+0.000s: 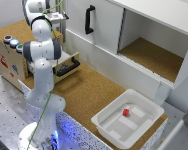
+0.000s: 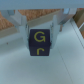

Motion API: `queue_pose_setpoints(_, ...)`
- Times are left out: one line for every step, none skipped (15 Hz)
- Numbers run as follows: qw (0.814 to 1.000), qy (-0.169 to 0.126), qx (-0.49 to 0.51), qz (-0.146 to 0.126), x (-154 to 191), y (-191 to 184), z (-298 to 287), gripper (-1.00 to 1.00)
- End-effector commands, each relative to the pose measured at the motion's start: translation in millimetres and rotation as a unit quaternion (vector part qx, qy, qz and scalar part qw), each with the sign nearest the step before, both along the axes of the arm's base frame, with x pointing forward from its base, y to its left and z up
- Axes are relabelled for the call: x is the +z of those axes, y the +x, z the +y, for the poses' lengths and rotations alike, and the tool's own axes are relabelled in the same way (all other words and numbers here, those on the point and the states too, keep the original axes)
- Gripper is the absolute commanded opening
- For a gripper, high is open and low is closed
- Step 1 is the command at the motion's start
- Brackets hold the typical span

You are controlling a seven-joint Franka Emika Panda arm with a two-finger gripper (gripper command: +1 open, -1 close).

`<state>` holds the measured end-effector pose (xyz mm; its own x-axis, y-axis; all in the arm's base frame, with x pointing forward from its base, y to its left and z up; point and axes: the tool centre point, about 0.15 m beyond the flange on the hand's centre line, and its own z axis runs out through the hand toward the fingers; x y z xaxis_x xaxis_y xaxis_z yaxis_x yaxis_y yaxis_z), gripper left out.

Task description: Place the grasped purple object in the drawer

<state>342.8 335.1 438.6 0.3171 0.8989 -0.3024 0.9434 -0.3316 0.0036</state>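
Observation:
In the wrist view my gripper (image 2: pixel 41 34) is shut on a dark purple cube (image 2: pixel 41 44) with yellow letters on its face. One finger (image 2: pixel 22 23) shows on each side of the cube. A pale surface lies under it, with a strip of cork beyond. In the exterior view my gripper (image 1: pixel 56 18) is high at the back left, close to the white cabinet's side; the cube is too small to make out there. The light-wood drawer (image 1: pixel 70 64) with its black bar handle (image 1: pixel 67 69) stands pulled out of the low plywood box (image 1: pixel 11 57), below the gripper and partly hidden by my arm.
A tall white cabinet door with a black handle (image 1: pixel 89 19) stands behind the drawer, beside an open cabinet bay (image 1: pixel 151 55). A white plastic tray (image 1: pixel 110 127) with a small red object (image 1: pixel 126 112) sits on the cork counter at the exterior view's right. Coloured buttons (image 1: pixel 13 41) sit on the box top.

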Motion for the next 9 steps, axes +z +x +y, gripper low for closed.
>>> queue_pose_setpoints(0.992, 0.116, 0.017, -0.047, -43, -39, -63, -1.0)
queue_pose_setpoints(0.994, 0.106, 0.01, -0.037, -50, -41, -67, -1.0)
queue_pose_setpoints(0.993, 0.107, 0.013, -0.036, -53, -43, -71, -1.0)
queue_pose_setpoints(0.992, 0.118, 0.014, -0.032, -55, -45, -75, -1.0)
queue_pose_setpoints(0.992, 0.123, 0.016, -0.032, -58, -47, -77, -1.0)
queue_pose_setpoints(0.991, 0.129, 0.021, -0.034, -61, -49, -78, -1.0)
queue_pose_setpoints(0.989, 0.139, 0.026, -0.038, -63, -49, -79, -1.0)
queue_pose_setpoints(0.989, 0.141, 0.033, -0.043, -65, -50, -79, -1.0)
queue_pose_setpoints(0.987, 0.153, 0.041, -0.038, -68, -49, -78, -1.0)
